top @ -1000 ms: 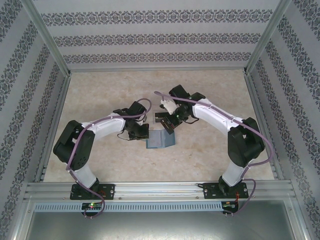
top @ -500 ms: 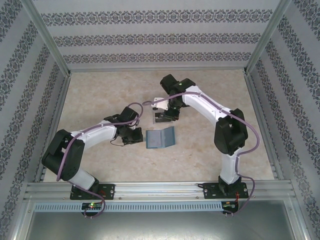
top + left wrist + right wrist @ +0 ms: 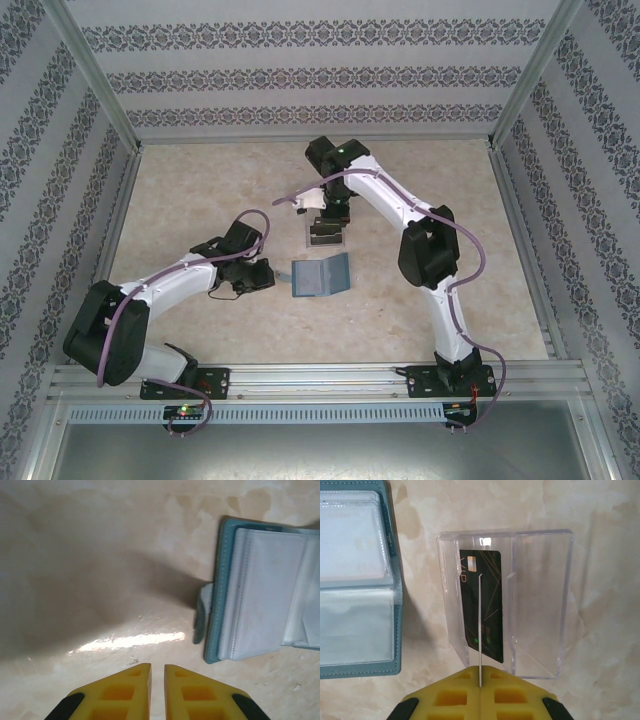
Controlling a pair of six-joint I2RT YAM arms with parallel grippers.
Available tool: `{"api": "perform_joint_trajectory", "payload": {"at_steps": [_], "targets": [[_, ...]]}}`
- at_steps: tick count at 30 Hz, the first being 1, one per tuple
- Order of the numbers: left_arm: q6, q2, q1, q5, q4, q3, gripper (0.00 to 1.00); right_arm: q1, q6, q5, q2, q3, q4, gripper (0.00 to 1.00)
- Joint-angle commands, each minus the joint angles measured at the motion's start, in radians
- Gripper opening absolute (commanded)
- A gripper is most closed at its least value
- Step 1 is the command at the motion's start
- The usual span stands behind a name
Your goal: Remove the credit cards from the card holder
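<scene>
Enclosure walls: patterned paper on three sides of my workspace.
Table: pale marbled top; everything below rests on it or hangs over it.
My right arm: white, reaching to the far middle of the table.
My left arm: white, lying low and pointing toward the middle.
Card holder: teal-blue, lying open and flat near the table's centre with its clear sleeves face up. It is near my left fingertips but apart from them, and just on the near side of the clear box.
Clear box: transparent plastic with a divider, directly under my right wrist.
My right gripper: closed on the held credit card, poised above the clear box.
My left gripper: yellow fingers a narrow gap apart, nothing between them, hanging above bare table.
Black credit card: lying in the box's near compartment.
Held credit card: seen edge-on as a thin pale line above the black card.
Closing tab: on the holder's edge nearest my left gripper.
</scene>
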Motion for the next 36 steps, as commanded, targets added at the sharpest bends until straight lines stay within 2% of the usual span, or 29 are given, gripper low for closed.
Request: {"api": "perform_joint_trajectory", "payload": {"at_steps": [1, 16, 30, 36], "targets": [[-0.011, -0.019, 0.019, -0.006, 0.023, -0.006, 0.15, 0.007, -0.04, 0.023, 0.048, 0.058, -0.079, 0.0], [-0.006, -0.024, 0.029, 0.001, 0.017, -0.004, 0.15, 0.02, -0.051, -0.048, 0.128, 0.088, -0.094, 0.0], [-0.005, -0.021, 0.031, 0.002, 0.011, 0.004, 0.15, 0.038, -0.059, -0.036, 0.161, 0.143, -0.115, 0.0], [-0.003, -0.014, 0.031, 0.006, 0.011, 0.011, 0.15, 0.037, -0.065, -0.008, 0.123, 0.185, -0.126, 0.0]]}}
